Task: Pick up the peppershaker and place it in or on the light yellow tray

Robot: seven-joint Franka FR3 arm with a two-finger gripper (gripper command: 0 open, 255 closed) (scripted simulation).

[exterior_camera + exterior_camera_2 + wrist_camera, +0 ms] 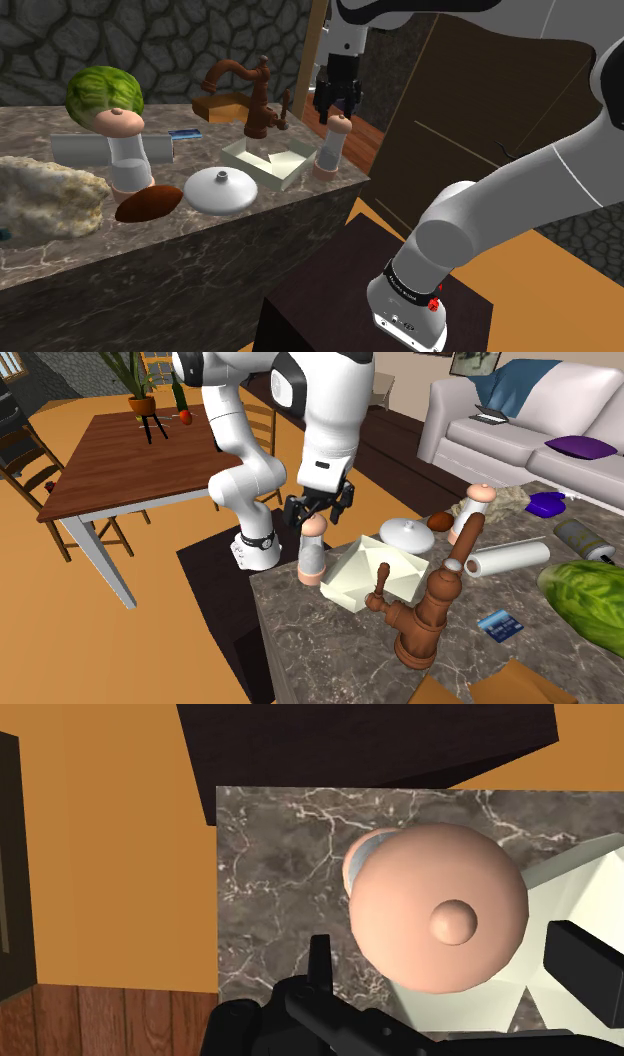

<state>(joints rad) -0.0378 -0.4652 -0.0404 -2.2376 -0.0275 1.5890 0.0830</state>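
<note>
Just beside the pale yellow square tray (285, 172) (385, 577) (590, 874), a tall pepper shaker with a clear grey body and rounded peach-coloured cap (330, 150) (313, 552) (440, 904) stands upright on the dark veined marble counter (250, 215) (330, 642) (270, 874), close to its corner. The all-black two-finger gripper (335, 105) (318, 512) (447, 954) hovers directly above the cap, jaws spread apart, clasping nothing. On the tray's far side from the shaker sits a white domed lid (222, 190) (405, 535). A brown faucet (255, 95) (430, 607) stands near the tray.

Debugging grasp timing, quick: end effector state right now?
End effector: open, holding nothing, just above the pepper shaker.
</note>
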